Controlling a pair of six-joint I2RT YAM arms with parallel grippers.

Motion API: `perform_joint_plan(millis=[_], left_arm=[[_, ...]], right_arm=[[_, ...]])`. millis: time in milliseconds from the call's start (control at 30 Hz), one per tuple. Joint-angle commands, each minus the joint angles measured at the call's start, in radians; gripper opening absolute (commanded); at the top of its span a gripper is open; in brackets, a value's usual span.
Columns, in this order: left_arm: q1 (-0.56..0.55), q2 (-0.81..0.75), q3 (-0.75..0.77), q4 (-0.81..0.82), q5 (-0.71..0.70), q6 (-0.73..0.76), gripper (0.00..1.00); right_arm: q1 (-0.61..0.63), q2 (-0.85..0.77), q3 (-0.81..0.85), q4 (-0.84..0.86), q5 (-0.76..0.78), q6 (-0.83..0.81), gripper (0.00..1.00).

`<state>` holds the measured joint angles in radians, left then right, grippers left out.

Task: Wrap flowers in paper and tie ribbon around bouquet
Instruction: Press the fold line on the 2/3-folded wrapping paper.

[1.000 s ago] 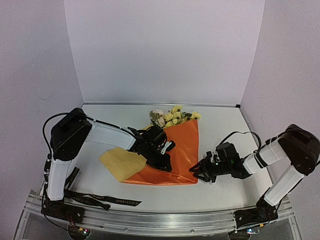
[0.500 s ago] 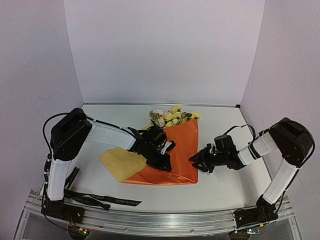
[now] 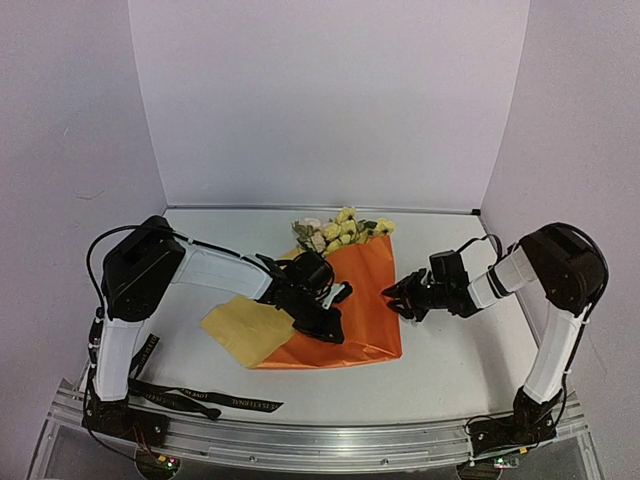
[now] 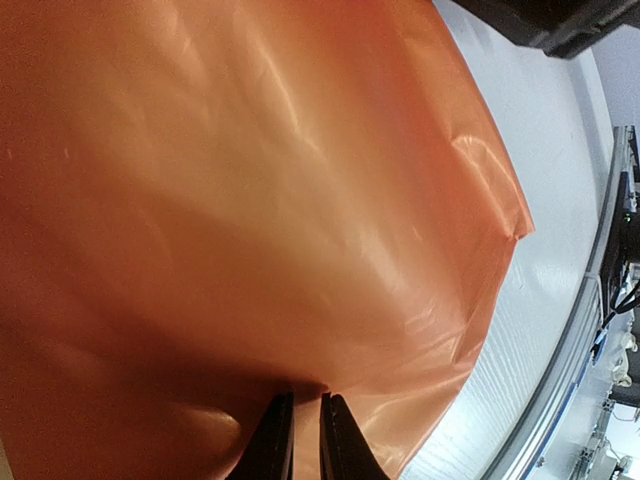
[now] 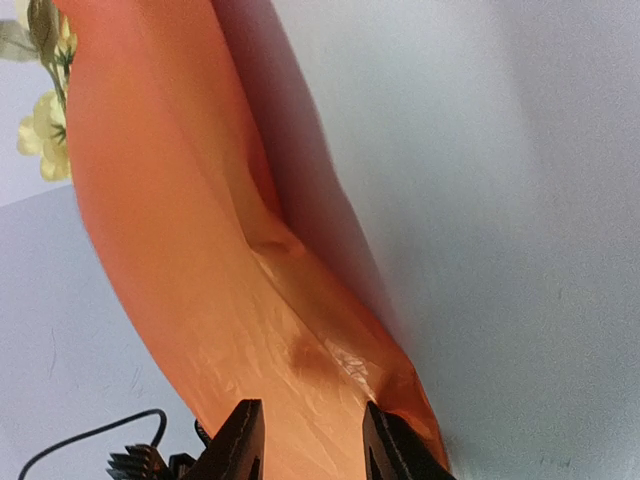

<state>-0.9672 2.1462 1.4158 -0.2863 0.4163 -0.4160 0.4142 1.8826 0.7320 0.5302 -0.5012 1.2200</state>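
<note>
**Wrapping stage, near to far.** At the near left edge of the table (image 3: 450, 365) the ribbon (image 3: 205, 398) lies slack and flat beside the left arm's base, well apart from both hands. Tying is judged not yet begun.

Mid-table lies the paper (image 3: 368, 290), orange face up. Its yellow underside (image 3: 245, 330) shows as a flap at the near left. The left hand (image 4: 306, 415) rests on the orange sheet with its jaws narrowed almost together. The tips appear to press on it, slightly apart.

The right hand (image 5: 305, 425) stands part open at the sheet's right edge. That raised edge passes between its fingers, with no clamp evident.

Farthest, the flowers (image 3: 340, 230) project from the sheet's far end. Their stems are hidden beneath the orange layer.

The wrap is judged partly done: the stems are covered, but the sheet is broad and loose and no cone has been closed. The bundle's long axis runs near to far, with the blooms pointing toward the back wall.
</note>
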Motion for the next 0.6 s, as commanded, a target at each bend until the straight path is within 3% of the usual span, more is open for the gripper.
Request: perform_joint_plan(millis=[0, 167, 333, 567], left_arm=[[-0.002, 0.031, 0.028, -0.037, 0.000, 0.026, 0.12], [-0.001, 0.040, 0.047, -0.058, -0.002, 0.038, 0.12], [0.004, 0.038, 0.052, -0.061, 0.001, 0.041, 0.12], [0.009, 0.021, 0.057, -0.086, -0.002, 0.059, 0.11]], right_arm=[[-0.050, 0.062, 0.081, -0.026, 0.075, 0.018, 0.37], [-0.063, 0.094, 0.147, -0.031, 0.073, 0.047, 0.36], [-0.055, 0.064, 0.104, -0.033, 0.092, 0.021, 0.38], [-0.059, 0.096, 0.255, -0.116, 0.036, 0.014, 0.38]])
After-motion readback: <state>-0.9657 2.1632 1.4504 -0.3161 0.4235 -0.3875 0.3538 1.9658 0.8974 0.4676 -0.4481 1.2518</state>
